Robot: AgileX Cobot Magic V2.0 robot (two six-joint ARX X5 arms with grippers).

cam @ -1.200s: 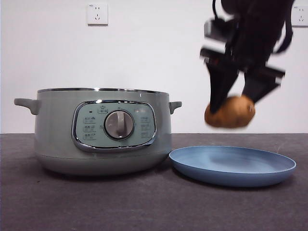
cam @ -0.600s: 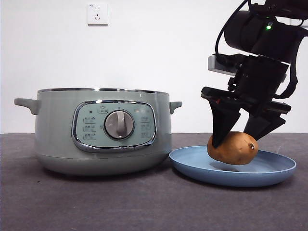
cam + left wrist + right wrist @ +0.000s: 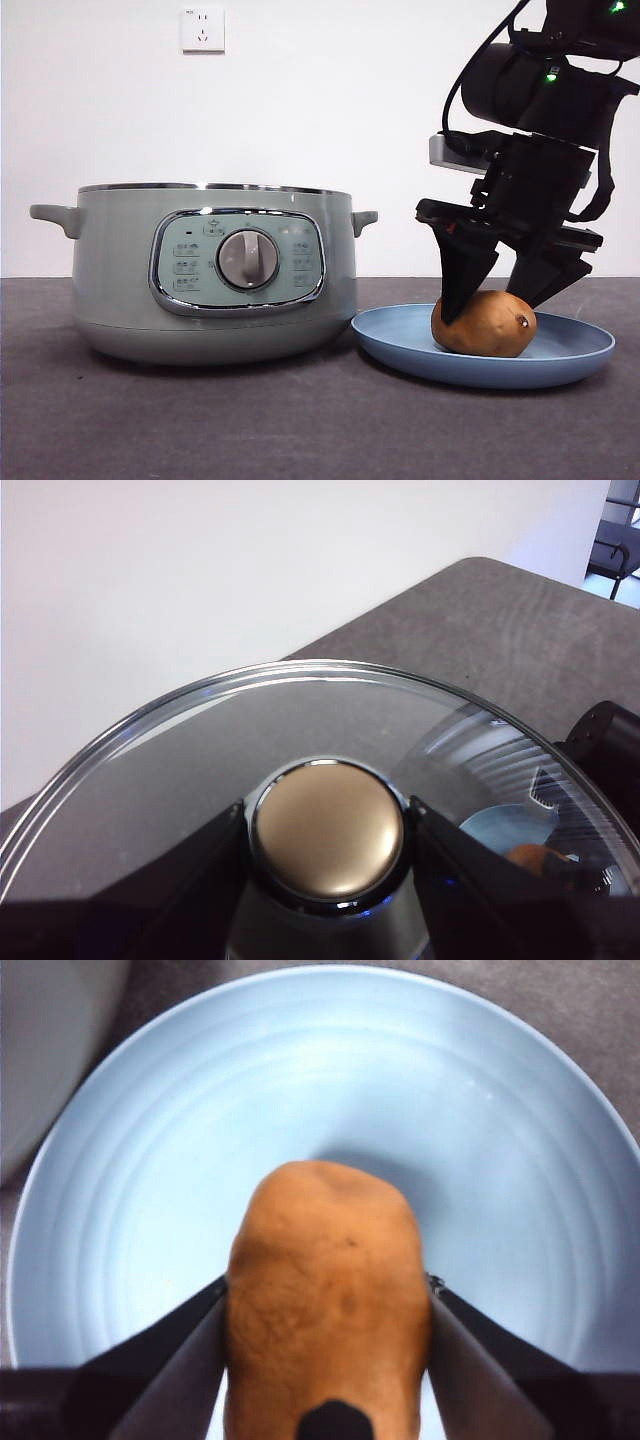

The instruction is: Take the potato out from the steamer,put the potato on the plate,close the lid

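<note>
The brown-orange potato [image 3: 484,324] lies on the light-blue plate [image 3: 400,340], to the right of the sage-green steamer [image 3: 110,270]. My right gripper [image 3: 490,305] comes down from above, and its jaws press both sides of the potato [image 3: 325,1260] over the plate [image 3: 150,1160]. The steamer stands open with no lid on it. My left gripper [image 3: 327,825] is out of the front view. It is shut on the knob [image 3: 327,840] of the glass lid [image 3: 200,740] and holds the lid up in the air.
The dark grey table [image 3: 250,420] runs in front of the pot and plate. A white wall with a socket [image 3: 202,29] is behind. Through the lid, the left wrist view shows the plate [image 3: 495,830] and the right arm [image 3: 600,750].
My right gripper has come down with the potato from above the plate until the potato rests on it. The pot and plate have not moved.
</note>
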